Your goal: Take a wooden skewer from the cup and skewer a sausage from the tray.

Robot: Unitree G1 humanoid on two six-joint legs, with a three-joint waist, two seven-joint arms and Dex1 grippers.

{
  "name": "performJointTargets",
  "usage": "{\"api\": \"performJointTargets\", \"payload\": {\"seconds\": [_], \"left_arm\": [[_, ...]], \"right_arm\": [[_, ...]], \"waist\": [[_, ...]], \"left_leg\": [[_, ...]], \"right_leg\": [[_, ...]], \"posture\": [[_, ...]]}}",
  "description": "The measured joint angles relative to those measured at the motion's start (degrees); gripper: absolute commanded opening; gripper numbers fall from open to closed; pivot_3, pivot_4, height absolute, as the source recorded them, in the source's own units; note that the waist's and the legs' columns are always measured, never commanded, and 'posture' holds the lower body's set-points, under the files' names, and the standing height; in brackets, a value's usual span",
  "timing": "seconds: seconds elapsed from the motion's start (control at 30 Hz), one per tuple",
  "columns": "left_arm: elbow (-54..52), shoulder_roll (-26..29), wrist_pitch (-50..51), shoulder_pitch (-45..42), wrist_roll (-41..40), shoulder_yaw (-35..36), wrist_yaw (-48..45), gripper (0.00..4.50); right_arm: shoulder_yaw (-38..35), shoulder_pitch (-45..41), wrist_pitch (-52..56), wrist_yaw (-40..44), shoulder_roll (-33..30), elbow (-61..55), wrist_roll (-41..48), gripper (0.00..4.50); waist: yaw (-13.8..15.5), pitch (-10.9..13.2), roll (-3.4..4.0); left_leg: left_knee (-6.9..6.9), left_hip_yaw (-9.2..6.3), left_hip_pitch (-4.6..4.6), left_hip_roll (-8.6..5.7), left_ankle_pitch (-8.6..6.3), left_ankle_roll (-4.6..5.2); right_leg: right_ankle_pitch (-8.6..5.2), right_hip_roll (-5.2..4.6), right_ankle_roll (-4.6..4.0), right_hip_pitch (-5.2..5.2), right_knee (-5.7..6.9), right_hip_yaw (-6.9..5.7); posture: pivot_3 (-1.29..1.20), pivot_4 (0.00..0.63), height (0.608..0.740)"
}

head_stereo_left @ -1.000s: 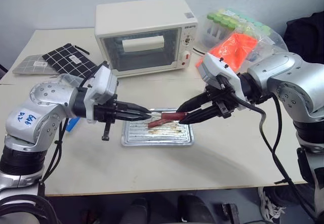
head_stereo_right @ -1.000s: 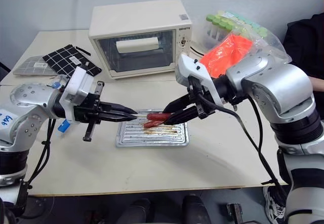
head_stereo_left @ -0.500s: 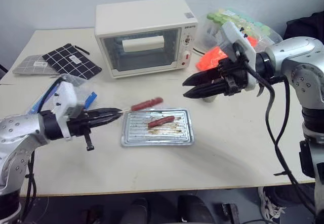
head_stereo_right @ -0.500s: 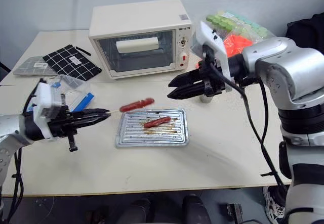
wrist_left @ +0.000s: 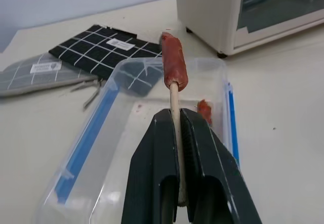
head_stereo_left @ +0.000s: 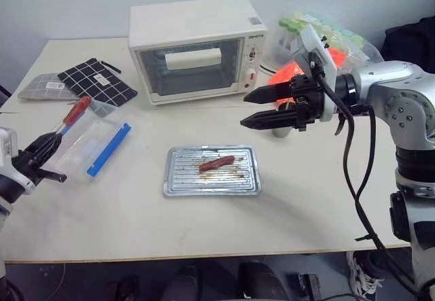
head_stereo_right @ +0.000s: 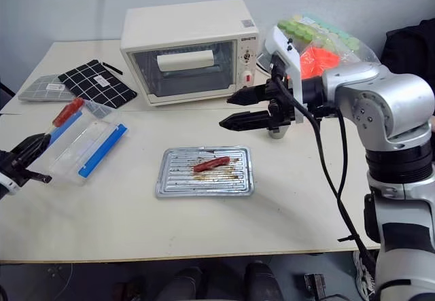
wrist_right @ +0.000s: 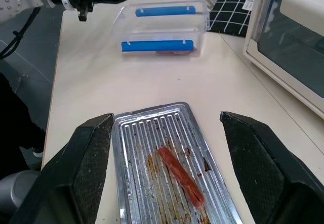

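Clamping the wooden skewer [wrist_left: 175, 107], the left gripper [wrist_left: 177, 133] is held over the clear box [head_stereo_left: 92, 141]; the sausage [wrist_left: 174, 62] is impaled at its tip. Right gripper [head_stereo_left: 253, 108] is spread, empty, above the tray [head_stereo_left: 177, 187]. Risk: sausage sliding off if tilted.

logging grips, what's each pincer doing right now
Left pincer: shut on the wooden skewer, sausage on it.
Right pincer: open, empty.
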Motion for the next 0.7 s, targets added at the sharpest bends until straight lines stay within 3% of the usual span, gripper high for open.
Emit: {"api": "performJointTargets", "payload": {"seconds": [0.2, 0.27, 0.4, 0.57, 0.7], "left_arm": [[7.1, 0.3, -3.6, -1.3, 1.7, -3.3, -1.1, 0.00], [9.6, 1.1, -4.4, -3.0, 2.3, -4.8, -1.3, 0.56], [12.8, 3.7, -5.1, -6.0, 2.4, -6.5, -2.9, 1.35], [9.6, 7.2, -3.5, -0.4, 1.3, -4.4, -7.2, 2.53], [3.6, 9.4, 1.2, 7.1, -2.4, 3.0, -11.6, 2.53]], "right_arm": [[0.0, 1.1, 0.0, -0.5, 0.5, -1.7, 1.2, 3.50], [0.0, 1.2, 0.1, -0.5, 0.5, -1.7, 1.6, 3.69], [0.0, 1.2, 1.2, -0.7, 0.6, -1.7, 2.8, 4.49], [0.1, 1.4, 0.5, -0.6, 0.5, -1.6, 2.6, 4.50], [0.7, 1.5, -1.6, 1.1, 0.1, -1.7, 1.8, 4.50]], "waist": [[0.0, 0.0, -0.01], [0.0, 0.0, -0.04], [-0.1, 0.0, -0.07], [-1.4, 0.0, -0.08], [-1.7, 0.0, -0.08]], "left_leg": [[0.01, 0.00, 0.00, 0.00, 0.00, 0.00], [0.01, 0.00, 0.00, 0.00, 0.00, 0.00], [-0.02, 0.00, 0.00, 0.00, -0.01, 0.01], [-0.17, -0.01, 0.00, 0.02, -0.02, 0.00], [-0.20, -0.01, 0.01, 0.03, -0.03, -0.01]], "right_leg": [[0.00, -0.01, 0.00, 0.00, -0.01, -0.01], [0.00, -0.01, 0.00, 0.00, 0.00, 0.00], [0.00, -0.01, 0.00, 0.00, 0.07, 0.00], [0.00, 0.02, 0.00, -0.08, 0.05, 0.05], [0.00, 0.03, -0.01, -0.11, 0.03, 0.12]], "posture": [[0.00, 0.150, 0.740], [0.00, 0.150, 0.740], [0.00, 0.150, 0.740], [0.00, 0.150, 0.740], [0.00, 0.150, 0.740]]}}
